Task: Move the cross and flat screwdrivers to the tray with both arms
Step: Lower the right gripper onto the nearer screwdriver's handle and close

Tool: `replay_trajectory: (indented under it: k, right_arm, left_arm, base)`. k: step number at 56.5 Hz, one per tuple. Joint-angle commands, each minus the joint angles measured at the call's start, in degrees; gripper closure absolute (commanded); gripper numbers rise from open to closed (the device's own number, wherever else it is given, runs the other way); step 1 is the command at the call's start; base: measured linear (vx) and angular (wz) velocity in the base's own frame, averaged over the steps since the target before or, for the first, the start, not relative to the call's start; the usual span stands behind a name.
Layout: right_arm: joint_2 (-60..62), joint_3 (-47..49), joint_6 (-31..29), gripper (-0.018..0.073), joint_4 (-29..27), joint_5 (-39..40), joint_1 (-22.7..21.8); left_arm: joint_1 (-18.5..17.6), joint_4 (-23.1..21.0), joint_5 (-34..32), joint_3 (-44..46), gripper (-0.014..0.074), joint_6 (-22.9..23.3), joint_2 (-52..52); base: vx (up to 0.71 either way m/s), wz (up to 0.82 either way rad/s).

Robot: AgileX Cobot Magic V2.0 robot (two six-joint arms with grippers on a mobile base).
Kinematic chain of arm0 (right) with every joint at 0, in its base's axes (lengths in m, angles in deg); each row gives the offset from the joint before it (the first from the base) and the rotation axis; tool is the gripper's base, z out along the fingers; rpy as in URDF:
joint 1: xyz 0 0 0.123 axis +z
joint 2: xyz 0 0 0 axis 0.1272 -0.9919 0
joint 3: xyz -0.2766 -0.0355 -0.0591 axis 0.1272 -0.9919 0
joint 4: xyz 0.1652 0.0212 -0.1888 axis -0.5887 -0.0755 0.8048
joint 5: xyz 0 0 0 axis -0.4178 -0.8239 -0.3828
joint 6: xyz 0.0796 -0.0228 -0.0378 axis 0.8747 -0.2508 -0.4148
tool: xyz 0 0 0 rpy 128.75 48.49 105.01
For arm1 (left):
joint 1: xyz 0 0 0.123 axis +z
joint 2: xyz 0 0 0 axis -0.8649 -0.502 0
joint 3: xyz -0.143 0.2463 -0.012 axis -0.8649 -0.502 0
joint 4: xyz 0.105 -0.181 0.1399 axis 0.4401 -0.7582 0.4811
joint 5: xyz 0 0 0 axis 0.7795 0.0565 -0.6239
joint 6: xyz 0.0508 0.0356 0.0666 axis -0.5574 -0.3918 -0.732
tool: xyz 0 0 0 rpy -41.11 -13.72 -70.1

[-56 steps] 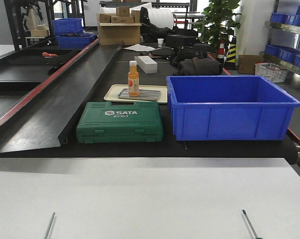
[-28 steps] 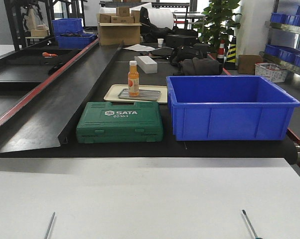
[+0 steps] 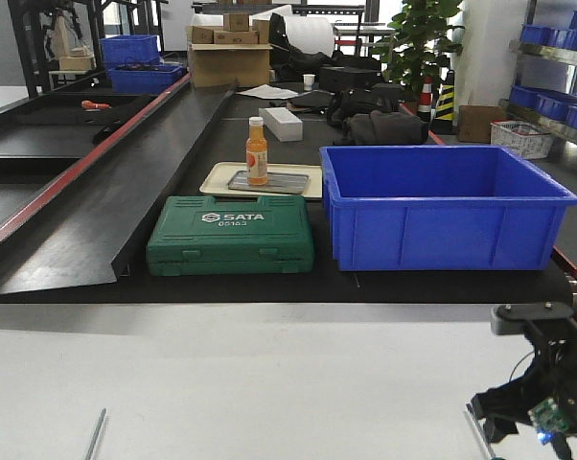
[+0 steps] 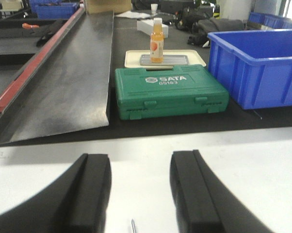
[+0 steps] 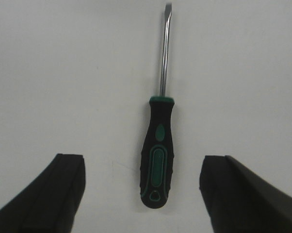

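White tabletop runs along the near side, with a black bench behind it. Neither pickup is made yet. The right gripper (image 5: 143, 165) hangs wide open and empty over the flat screwdriver (image 5: 158, 145), its jaws either side of the black-and-green handle, the slim silver shaft pointing away. Next, I'd say, it must drop straight and close on that handle. The left gripper (image 4: 141, 189), also open and empty, frames only the second screwdriver (image 4: 133, 225) by its tip. The grey tray (image 3: 288, 180) sits well beyond, under an orange bottle (image 3: 257, 150).
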Motion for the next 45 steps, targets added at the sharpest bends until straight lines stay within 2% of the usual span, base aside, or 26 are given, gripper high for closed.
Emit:
replay_trajectory:
  k: [1,12,27,36,45]
  right_arm:
    - [-1.38,1.88,-0.34,0.0016,-0.09,0.91,-0.26]
    - [-7.59,1.88,-0.34,0.0016,0.75,1.92,-0.26]
    - [-13.38,1.92,1.72,0.0031,5.02,2.8,-0.26]
    - [-16.27,4.07,1.85,0.0033,4.42,2.92,-0.26]
    - [-18.77,7.61,1.85,0.0051,1.94,-0.32,-0.26]
  left_arm:
    - [0.02,-0.15,-2.56,2.13,0.017,0.08,0.47]
    - [0.02,-0.15,-0.2,2.13,0.017,0.08,0.47]
    - [0.02,-0.15,0.22,2.13,0.017,0.14,0.47]
    - [0.02,-0.15,0.22,2.13,0.017,0.14,0.47]
    - [0.02,-0.15,0.22,2.13,0.017,0.14,0.47]
  base:
    - [0.0,0.0]
    - [0.0,0.0]
    - [0.0,0.0]
    - [0.0,0.0]
    - [0.0,0.0]
